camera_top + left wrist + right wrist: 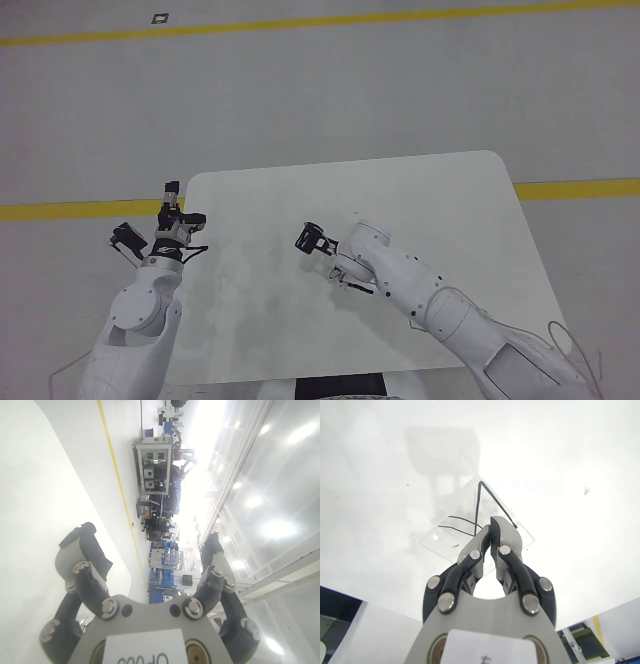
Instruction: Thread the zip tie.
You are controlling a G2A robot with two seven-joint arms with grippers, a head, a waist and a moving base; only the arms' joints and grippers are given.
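Operator: Where is the zip tie (494, 500)?

Checker: It's lying on a clear plate (437, 540) on the white surface (370, 500), folded into a sharp V. Its small head (515, 526) sits at one end, just beside the right hand (490, 532). The other leg runs down behind one of that hand's fingers. Two more thin black strands (460, 520) lie on the plate nearby.

Operator: Is the right hand holding it?

Checker: Its fingers are pressed together right at the tie, but I cannot tell whether a strand is pinched between them. The left hand (148, 543) is spread wide with nothing in it, off at the surface's edge and pointed out toward the room.

Operator: So how do I do this step well?

Checker: As I judge it, threading has not begun, since the head shows no tail through it. Get a firm pinch close to the tail tip, so the free end is short and stiff. Bring the left hand in to steady the head with its slot facing the tail, then feed straight along the slot. The tie is thin and springy, so a grip far back will probably let it buckle or slide on the plate.
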